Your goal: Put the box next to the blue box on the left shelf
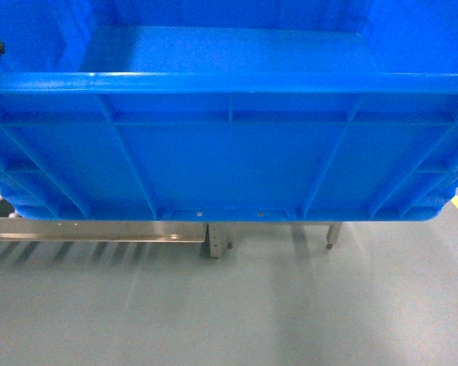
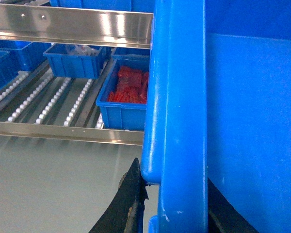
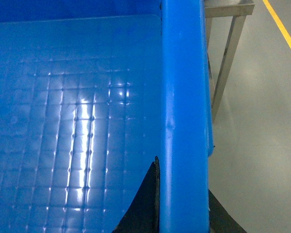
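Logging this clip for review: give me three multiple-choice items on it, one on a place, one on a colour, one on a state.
1. Where is the small bin of red parts?
A. On the roller rack
B. On the floor
C. Inside the big crate

2. What colour is the floor line?
A. Red
B. Yellow
C. White

3. How does the left claw stand?
A. Wide open, clear of the crate
B. Shut on the crate's rim
C. Out of view

Answers:
1. A: the small bin sits on the rack, among its white roller tracks.
2. B: the floor line beside the crate is yellow.
3. B: the left claw has a dark finger on each side of the crate's rim; the right claw grips the opposite rim likewise.
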Motion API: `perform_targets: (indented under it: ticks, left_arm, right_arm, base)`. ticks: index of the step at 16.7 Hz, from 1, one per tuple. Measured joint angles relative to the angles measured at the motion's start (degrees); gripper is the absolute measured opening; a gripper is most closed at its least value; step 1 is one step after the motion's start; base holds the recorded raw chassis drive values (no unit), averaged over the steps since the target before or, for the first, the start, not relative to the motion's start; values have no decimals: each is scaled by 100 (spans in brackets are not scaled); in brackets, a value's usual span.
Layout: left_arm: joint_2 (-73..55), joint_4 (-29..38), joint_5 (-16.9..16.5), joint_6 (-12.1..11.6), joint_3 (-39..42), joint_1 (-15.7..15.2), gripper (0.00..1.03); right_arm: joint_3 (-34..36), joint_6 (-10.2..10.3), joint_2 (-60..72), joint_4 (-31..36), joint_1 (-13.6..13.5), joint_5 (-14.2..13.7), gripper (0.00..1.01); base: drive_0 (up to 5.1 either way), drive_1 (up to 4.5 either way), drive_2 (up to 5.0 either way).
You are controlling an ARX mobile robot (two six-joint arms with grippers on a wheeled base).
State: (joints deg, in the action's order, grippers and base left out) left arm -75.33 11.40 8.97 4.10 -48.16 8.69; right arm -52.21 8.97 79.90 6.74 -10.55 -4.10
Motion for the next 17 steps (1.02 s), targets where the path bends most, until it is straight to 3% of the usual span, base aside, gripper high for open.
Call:
perform_targets:
  ticks: [17]
  left_arm:
    - [2,15,0,-2,2,2,16]
  right_arm:
    - [0,0,-2,2,2,-2,8]
  base:
    - [-495,250,250]
